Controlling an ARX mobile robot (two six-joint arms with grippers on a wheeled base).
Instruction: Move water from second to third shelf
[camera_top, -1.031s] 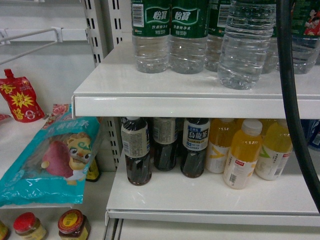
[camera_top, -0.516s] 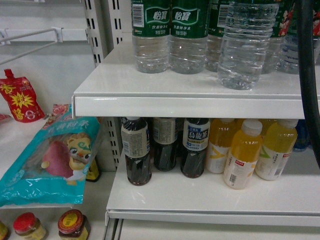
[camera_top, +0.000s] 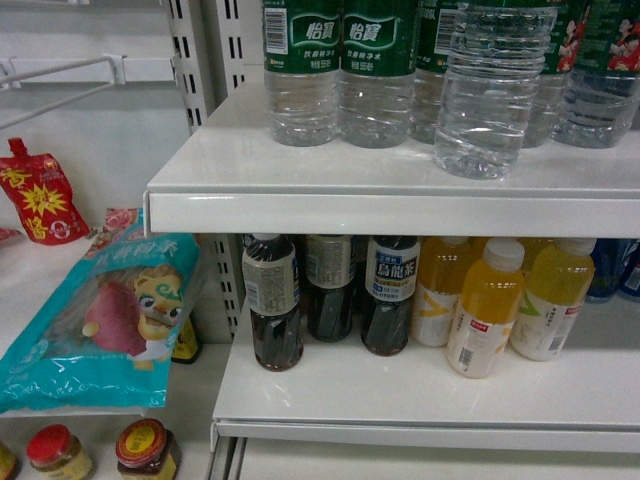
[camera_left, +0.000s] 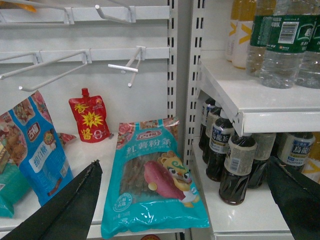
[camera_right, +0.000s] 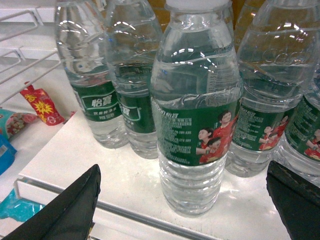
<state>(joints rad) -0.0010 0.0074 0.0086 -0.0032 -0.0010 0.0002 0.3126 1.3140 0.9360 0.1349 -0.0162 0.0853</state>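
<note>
Right wrist view showing the water bottle (camera_right: 192, 125) standing upright near the shelf (camera_right: 125, 185) front edge, sitting ahead of its neighbouring bottles, right gripper (camera_right: 182, 210) gaping wide before it, touching nothing, left gripper (camera_left: 185, 200) spreading wide, hovering empty before the teal snack bag.

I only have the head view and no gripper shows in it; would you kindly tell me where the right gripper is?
Observer: The right gripper is open, and its fingers frame the front water bottle without touching it.
Operator: Thank you. What does its label show?
Observer: Red-shirted figures, facing the right wrist camera.
Operator: And the left gripper?
Observer: The left gripper is open and empty, pointed at the teal snack bag.
</note>
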